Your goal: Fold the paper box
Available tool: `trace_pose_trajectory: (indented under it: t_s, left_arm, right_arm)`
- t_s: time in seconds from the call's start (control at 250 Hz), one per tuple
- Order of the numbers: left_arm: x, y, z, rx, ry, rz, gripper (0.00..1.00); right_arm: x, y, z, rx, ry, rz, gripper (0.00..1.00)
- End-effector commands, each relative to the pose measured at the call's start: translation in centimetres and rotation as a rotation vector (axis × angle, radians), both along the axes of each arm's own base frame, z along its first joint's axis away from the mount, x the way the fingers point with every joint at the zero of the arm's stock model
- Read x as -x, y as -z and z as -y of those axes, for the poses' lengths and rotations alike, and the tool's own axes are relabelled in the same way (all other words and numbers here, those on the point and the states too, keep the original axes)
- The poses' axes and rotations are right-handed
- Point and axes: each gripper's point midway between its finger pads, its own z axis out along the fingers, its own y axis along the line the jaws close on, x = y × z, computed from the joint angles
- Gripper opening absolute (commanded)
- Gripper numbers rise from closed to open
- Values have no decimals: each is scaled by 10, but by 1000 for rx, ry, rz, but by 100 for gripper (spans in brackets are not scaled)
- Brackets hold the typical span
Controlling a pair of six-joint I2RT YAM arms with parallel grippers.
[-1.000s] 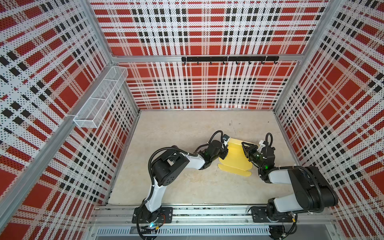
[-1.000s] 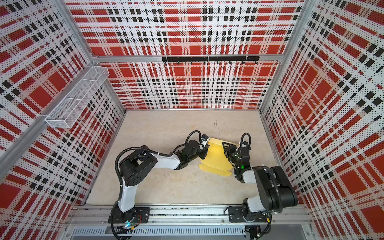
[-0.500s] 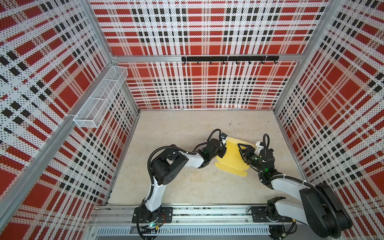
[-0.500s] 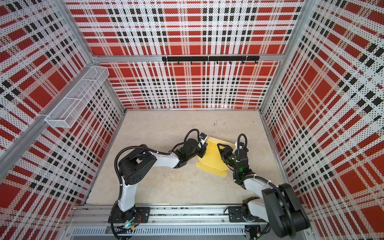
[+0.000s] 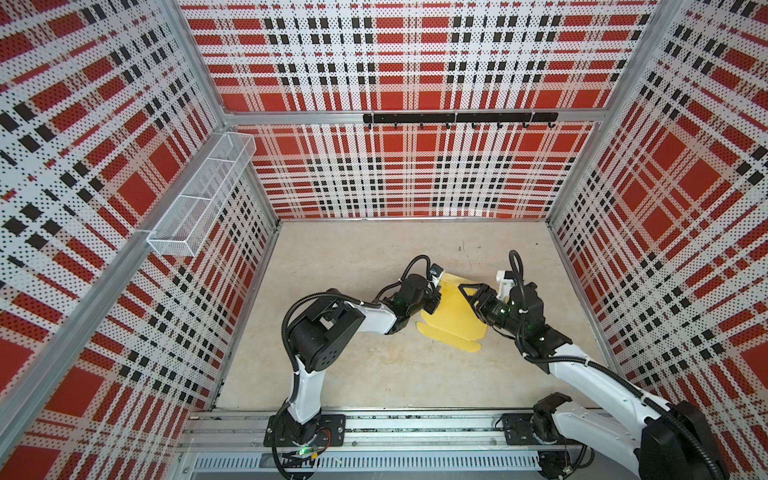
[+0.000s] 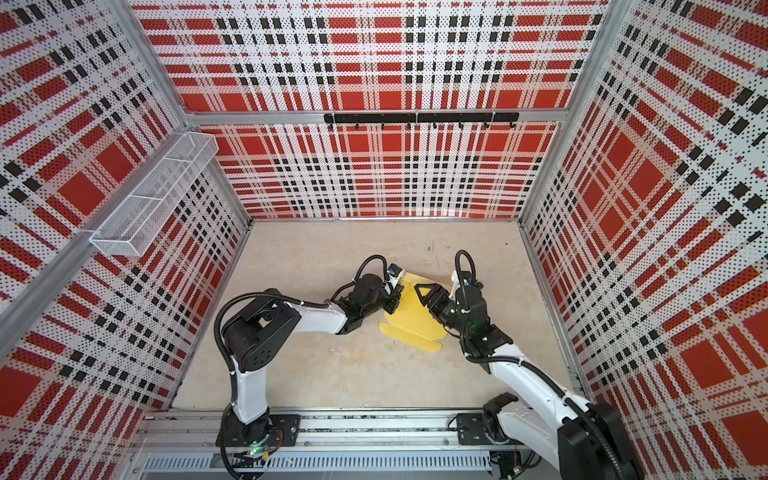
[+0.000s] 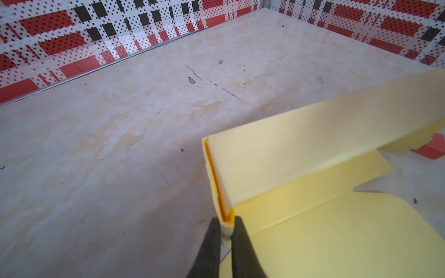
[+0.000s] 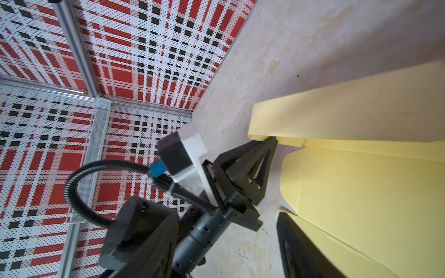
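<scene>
Left hand — pinching paper box

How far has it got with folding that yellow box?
One long wall of the paper box stands up. The left gripper pinches its corner; the right gripper sits open at the opposite side. The rounded flaps lie flat, so most folding remains.

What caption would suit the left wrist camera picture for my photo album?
The black left gripper pinches a folded corner of the pale yellow thin-card paper box on the beige tabletop.
</scene>
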Motion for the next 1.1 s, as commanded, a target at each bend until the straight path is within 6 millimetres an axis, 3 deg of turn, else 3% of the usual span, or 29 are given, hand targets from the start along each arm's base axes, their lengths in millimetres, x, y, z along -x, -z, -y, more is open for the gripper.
trace_pose_trajectory:
  t_s: [0.0,0.212,0.456,0.716,0.84,0.944,1.096]
  left_arm:
    - [3,-7,-10,15,8,-5,13]
    - [2,-4,-22,16,8,-9,13]
    - [2,-2,-24,16,10,-4,13]
    - [0,2,-24,18,4,-12,13]
    - [-3,-4,-23,29,3,-1,14]
    - [-4,3,-25,22,-2,-12,14]
    - [-3,0,-21,18,5,0,14]
  right_arm:
    - [-12,-14,7,109,-31,51,71]
    - [-61,-23,5,114,-191,97,73]
    - [-100,5,-11,197,-403,82,72]
    - [-108,37,-22,187,-486,19,69]
    - [-108,54,-29,168,-498,-8,67]
    - [-107,65,-35,171,-519,-20,65]
    - [-109,70,-48,158,-544,-24,65]
